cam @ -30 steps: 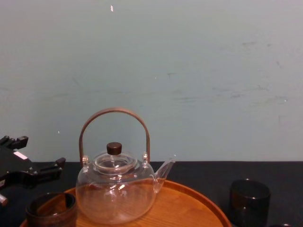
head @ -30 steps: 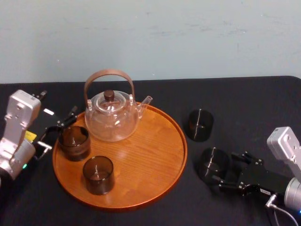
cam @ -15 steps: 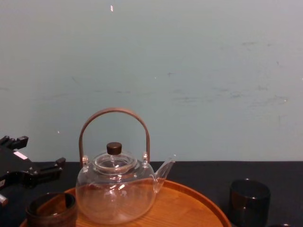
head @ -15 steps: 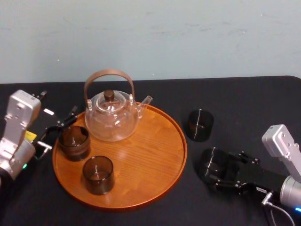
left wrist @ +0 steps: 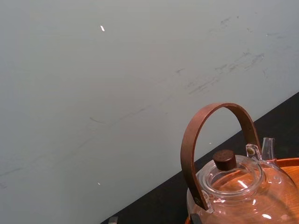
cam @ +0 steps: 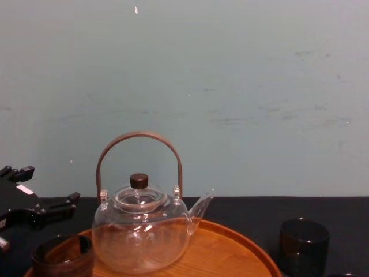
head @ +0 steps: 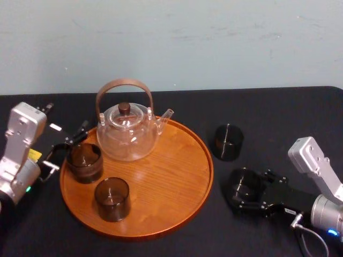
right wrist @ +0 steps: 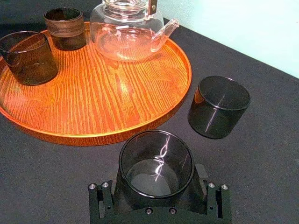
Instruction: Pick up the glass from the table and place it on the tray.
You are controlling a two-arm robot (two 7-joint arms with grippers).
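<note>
Sitting low on the black cloth-covered worktop, my right tool has the dark smoky cylindrical glass inside its reach, and the glass rests upright on the cloth, just off the right rim of the large round orange-brown wooden tray. I cannot tell whether the tool is pressing on the wall or merely sits around it. My left tool is parked at the tray's left edge with its two prongs spread apart, holding nothing.

I judge this tumbler to be light, rigid, smooth-walled and breakable, so it could slip under a weak grip or chip if knocked. The sensible hold is low on the straight side wall, opposite faces, well below the thin lip, with modest squeeze.

A second dark glass tumbler stands near it, farther back, apart from mine. On the tray are a clear glass teapot with a curved wooden handle, a brown banded cup and another smoky tumbler; the bare wood on the right half looks like the safest landing spot.
</note>
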